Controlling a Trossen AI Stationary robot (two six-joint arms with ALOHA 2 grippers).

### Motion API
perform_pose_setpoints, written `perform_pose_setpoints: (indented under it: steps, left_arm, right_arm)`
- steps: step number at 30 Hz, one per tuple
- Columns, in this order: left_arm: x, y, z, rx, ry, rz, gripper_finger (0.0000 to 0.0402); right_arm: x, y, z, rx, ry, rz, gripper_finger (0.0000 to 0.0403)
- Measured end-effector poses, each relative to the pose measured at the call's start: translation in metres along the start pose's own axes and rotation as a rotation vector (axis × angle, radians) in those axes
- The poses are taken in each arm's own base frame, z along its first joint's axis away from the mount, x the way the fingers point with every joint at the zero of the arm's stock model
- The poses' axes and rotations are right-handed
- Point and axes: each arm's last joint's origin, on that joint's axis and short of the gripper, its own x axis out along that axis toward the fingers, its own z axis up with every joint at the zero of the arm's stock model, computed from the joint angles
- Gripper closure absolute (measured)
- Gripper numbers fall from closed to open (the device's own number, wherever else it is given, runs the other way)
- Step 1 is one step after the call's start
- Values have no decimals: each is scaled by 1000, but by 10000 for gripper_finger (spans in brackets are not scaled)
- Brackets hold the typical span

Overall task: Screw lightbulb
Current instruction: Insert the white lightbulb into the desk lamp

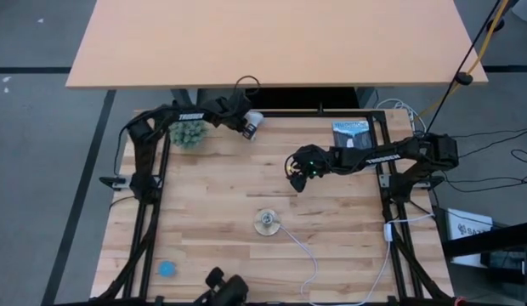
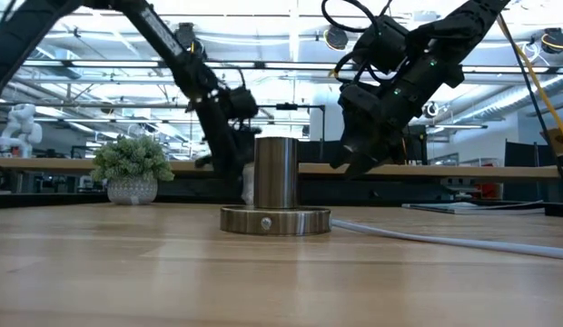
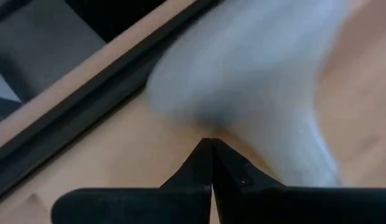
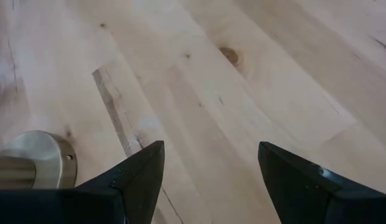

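Bulb (image 1: 254,124) lies at the far edge of our counter (image 1: 212,195), right at our left hand (image 1: 244,120), whose fingers are pressed together with nothing between them; in the left wrist view the bulb (image 3: 255,81) sits just past the fingertips, seemingly touching, not gripped. Our right hand (image 1: 299,179) hovers wide and empty above bare wood, the socket (image 1: 266,223) nearby, probably staying clear until needed. The bulb is well apart from that hand and from the socket, so we judge pickup isn't done.
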Motion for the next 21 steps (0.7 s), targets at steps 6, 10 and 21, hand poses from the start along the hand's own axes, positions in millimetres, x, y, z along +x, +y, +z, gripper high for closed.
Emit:
perform_pose_setpoints:
  steps: [6,10,21]
  left_arm:
    - [27,6,1,-50,-33,-73,401]
    - [31,-17,4,-44,-82,-232,401]
    - [22,-100,-17,56,-54,-377,401]
  right_arm:
    - [0,0,0,-12,-1,0,151]
    - [0,-2,3,-43,-33,-21,151]
    - [-2,-40,21,306,-96,-104,152]
